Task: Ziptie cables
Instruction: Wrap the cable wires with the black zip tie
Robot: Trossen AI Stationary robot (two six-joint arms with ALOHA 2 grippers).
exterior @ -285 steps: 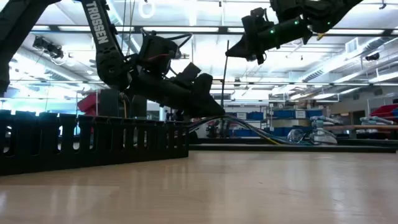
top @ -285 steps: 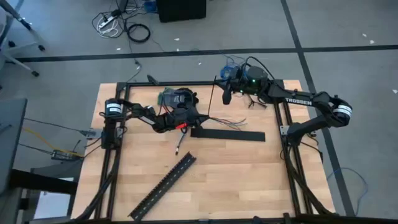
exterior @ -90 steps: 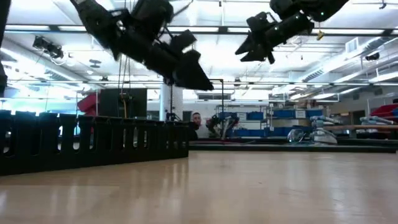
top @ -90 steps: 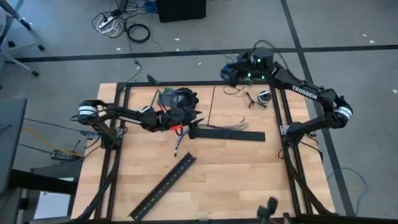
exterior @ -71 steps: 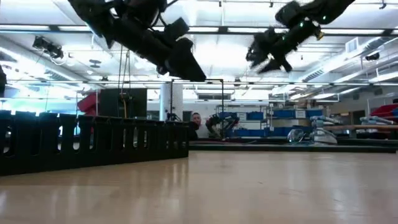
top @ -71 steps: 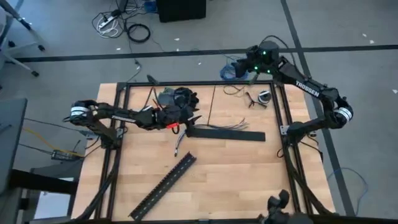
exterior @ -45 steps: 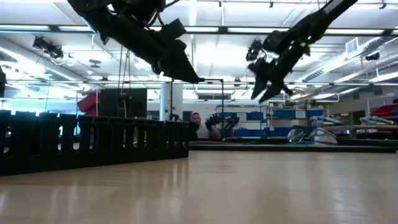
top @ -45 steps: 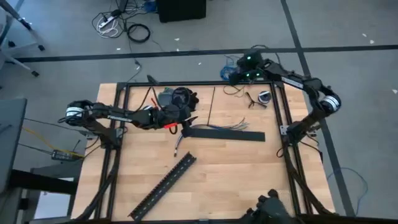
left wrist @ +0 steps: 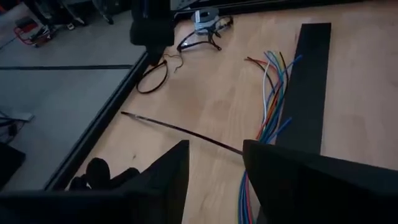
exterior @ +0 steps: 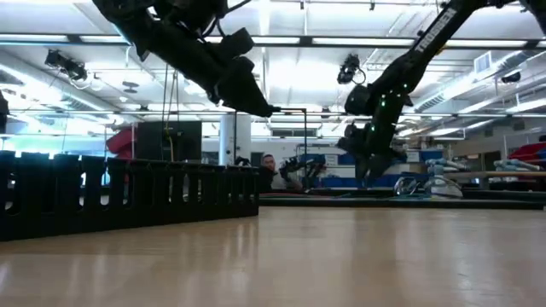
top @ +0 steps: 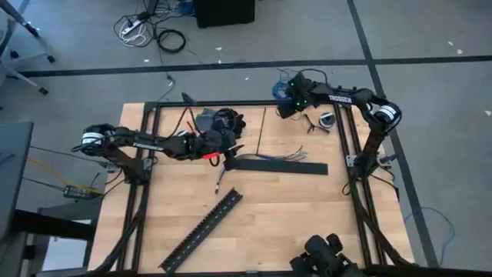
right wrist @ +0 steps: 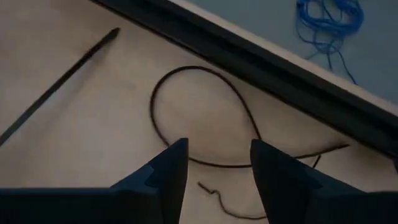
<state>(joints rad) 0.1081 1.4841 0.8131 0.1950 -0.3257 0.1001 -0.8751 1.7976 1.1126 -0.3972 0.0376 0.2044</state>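
- The left gripper (left wrist: pixel 214 165) hangs open above the thin multicoloured cables (left wrist: pixel 268 93) beside a flat black strip (left wrist: pixel 308 81).
- The right gripper (right wrist: pixel 214 165) hovers open over a thin dark looped wire (right wrist: pixel 186 112) near the table's far edge.

Bright overhead ceiling lights, arms backlit in low view, soft shadows

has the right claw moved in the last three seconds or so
Yes. In the low view the right claw has dropped from high overhead to just above the table; from above, it sits near the far frame rail.

The cables (left wrist: pixel 268 102), thin wires of many colours, lay loose and fanned out beside the flat black strip (left wrist: pixel 306 87).
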